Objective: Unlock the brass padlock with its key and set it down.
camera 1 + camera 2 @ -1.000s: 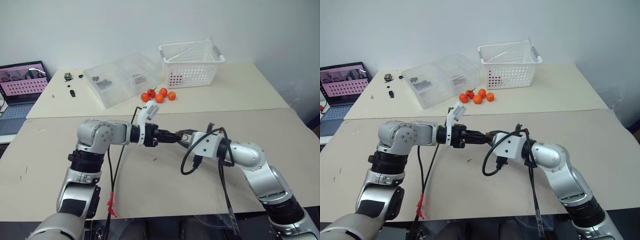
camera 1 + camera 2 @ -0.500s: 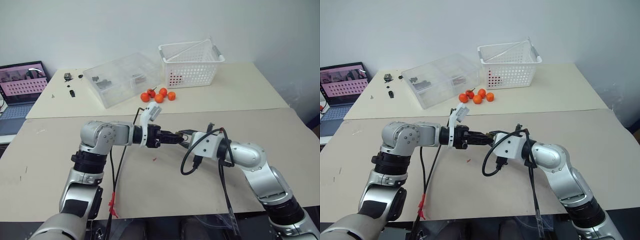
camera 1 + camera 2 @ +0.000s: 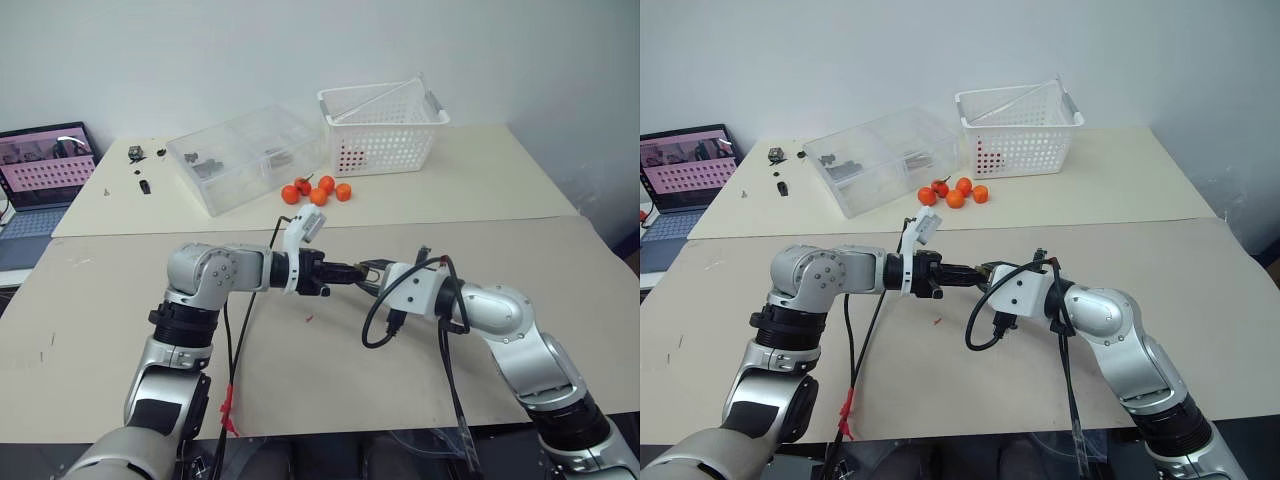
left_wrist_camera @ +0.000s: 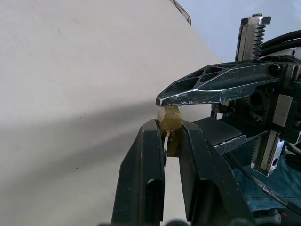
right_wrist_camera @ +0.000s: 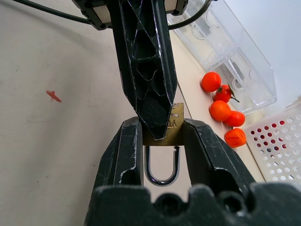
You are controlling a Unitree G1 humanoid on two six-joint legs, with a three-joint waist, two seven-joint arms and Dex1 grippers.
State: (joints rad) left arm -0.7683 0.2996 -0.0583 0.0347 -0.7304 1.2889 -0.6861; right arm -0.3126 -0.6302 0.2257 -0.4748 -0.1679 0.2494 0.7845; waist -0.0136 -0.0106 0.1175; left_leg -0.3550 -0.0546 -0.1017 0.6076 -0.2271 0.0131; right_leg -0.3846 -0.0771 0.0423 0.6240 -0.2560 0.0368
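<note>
The brass padlock is held above the beige table, its body pinched between the two fingers of my right gripper, its silvery shackle pointing back toward that wrist. My left gripper meets it from the opposite side. Its two fingers are shut on the small silvery key, which sticks out of the lock's end. In the head views both grippers meet tip to tip over the middle of the near table, with the padlock a tiny speck between them.
Several orange-red fruits lie behind the hands. Farther back stand a white basket and a clear plastic box. A laptop and small dark parts sit at the far left. Black cables hang from both wrists.
The left gripper's fingers have drawn together around the key. Both hands have stayed where they were, and the right gripper's hold is unchanged.
</note>
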